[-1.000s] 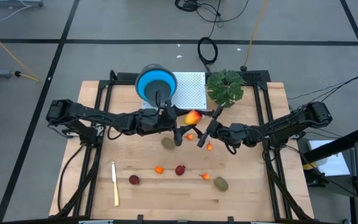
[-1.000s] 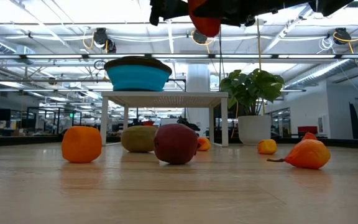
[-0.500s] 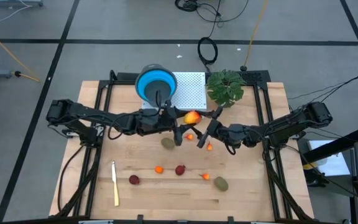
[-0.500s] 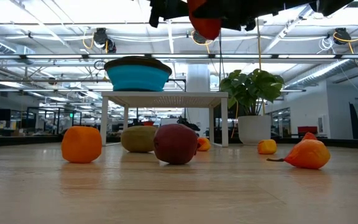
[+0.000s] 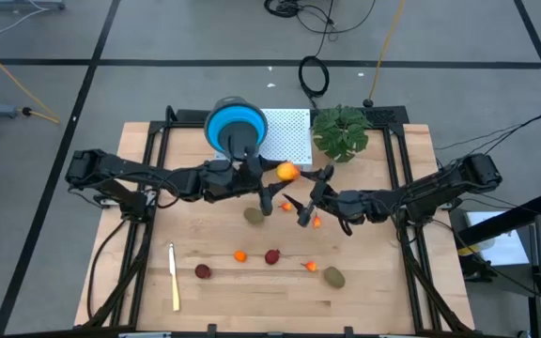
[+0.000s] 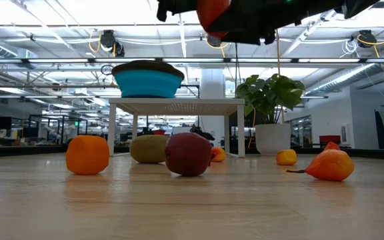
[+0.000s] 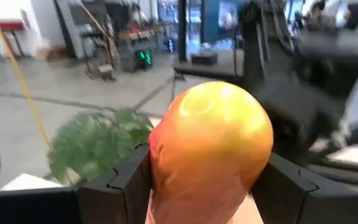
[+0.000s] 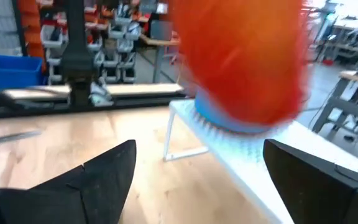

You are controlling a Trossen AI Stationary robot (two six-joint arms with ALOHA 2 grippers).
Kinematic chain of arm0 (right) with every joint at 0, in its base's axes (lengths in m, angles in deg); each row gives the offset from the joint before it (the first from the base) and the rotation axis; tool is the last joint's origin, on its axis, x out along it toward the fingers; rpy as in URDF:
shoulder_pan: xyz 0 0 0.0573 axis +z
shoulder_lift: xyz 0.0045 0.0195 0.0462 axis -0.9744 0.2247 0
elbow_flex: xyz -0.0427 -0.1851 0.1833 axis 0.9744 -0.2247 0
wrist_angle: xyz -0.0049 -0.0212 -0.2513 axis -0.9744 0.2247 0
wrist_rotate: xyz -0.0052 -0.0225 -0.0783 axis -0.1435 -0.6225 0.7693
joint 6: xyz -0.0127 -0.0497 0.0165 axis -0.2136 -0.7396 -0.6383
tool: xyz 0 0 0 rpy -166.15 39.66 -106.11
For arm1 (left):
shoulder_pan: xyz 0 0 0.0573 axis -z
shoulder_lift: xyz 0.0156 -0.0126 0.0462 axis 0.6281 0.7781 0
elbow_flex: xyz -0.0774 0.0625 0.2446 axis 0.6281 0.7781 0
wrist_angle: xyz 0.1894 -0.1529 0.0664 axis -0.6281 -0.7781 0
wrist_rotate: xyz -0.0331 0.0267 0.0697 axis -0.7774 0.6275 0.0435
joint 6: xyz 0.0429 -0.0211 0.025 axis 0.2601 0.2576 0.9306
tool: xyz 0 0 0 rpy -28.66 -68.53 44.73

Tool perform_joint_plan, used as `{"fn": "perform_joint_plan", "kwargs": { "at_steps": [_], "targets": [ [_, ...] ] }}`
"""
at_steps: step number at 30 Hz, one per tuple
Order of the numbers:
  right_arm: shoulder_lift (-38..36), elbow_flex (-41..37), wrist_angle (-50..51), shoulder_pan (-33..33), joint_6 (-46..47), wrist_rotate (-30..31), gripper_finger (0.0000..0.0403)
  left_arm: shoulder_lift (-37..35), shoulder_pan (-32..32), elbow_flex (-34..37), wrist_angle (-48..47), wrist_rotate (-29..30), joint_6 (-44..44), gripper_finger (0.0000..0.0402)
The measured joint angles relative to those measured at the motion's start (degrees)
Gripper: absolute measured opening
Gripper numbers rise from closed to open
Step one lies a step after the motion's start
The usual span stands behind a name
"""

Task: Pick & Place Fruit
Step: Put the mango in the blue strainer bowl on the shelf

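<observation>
Even, bright indoor light falls from overhead; in the low view the ceiling strip lights glare white and the wooden table (image 6: 192, 207) close to the lens goes soft. From above, shadows are short and faint. The left wrist view is hazy, the mango (image 7: 210, 149) between the jaws fairly sharp. In the right wrist view the same fruit, beyond the jaws, smears into motion blur.

Ceiling light strips (image 6: 79, 17) are glowing over an open workshop hall. Grey floor (image 5: 158, 56) with dark seams is surrounding the wooden table (image 5: 383, 282); black cables (image 5: 313, 75) are lying coiled there.
</observation>
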Motion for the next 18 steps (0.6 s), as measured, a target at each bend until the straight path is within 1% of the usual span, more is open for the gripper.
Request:
{"fn": "perform_joint_plan", "kwargs": {
  "at_steps": [5,10,14,18],
  "targets": [
    [-0.75,0.0,5.04,0.05,3.97,-0.15,0.0342,-2.55,-0.45,-0.06,-1.08,3.8,1.25,0.0219],
    [-2.57,-0.04,10.64,0.41,7.84,0.01,0.0329,-6.76,-1.79,-0.1,-6.58,6.99,-1.31,0.0219],
    [-4.32,-0.09,15.35,1.27,9.37,0.14,0.0309,-9.83,-3.25,-0.12,-12.13,9.56,-4.8,0.022],
    [-6.37,-0.04,18.94,1.72,11.87,0.2,0.0277,-12.54,-5.31,-0.06,-17.42,9.79,-9.12,0.022]
  ]
}}
